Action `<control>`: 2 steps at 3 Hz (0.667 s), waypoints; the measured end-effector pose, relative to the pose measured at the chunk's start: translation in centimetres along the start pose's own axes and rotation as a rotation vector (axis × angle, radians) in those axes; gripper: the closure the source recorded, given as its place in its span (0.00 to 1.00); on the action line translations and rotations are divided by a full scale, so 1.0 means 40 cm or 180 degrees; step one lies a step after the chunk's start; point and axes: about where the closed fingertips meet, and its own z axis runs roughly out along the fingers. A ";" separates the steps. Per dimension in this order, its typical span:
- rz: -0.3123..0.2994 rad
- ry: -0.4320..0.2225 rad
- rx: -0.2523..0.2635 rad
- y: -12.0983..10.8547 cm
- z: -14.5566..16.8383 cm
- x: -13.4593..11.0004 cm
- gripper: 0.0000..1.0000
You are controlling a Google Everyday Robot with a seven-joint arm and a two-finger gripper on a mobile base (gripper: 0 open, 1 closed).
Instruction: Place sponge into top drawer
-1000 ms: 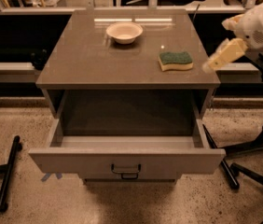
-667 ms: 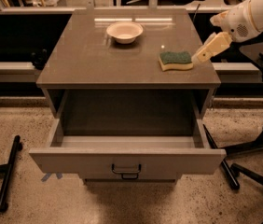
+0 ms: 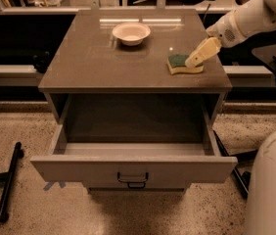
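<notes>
The sponge (image 3: 181, 64), dark green on top with a pale yellow body, lies flat on the cabinet top (image 3: 94, 62) near its front right corner. My gripper (image 3: 195, 60) comes in from the upper right on a white arm, and its tan fingers (image 3: 201, 51) slant down over the sponge's right part, at or just above it. The top drawer (image 3: 133, 169) is pulled wide open toward the camera, its inside bare, with a small dark handle (image 3: 132, 179) at the centre of its front panel.
A white bowl (image 3: 131, 33) stands at the back middle of the cabinet top. A black pole (image 3: 8, 180) lies on the speckled floor at the left. The robot's white body (image 3: 272, 185) fills the lower right corner. Dark chair legs (image 3: 236, 173) lie beside the cabinet's right.
My gripper has moved left and down from beyond the cabinet's right edge until its fingers are over the sponge. The sponge, bowl and drawer have not moved.
</notes>
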 end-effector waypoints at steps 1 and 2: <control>0.0116 0.0045 -0.0082 -0.007 0.045 0.025 0.00; 0.0164 0.0102 -0.0153 -0.010 0.083 0.044 0.00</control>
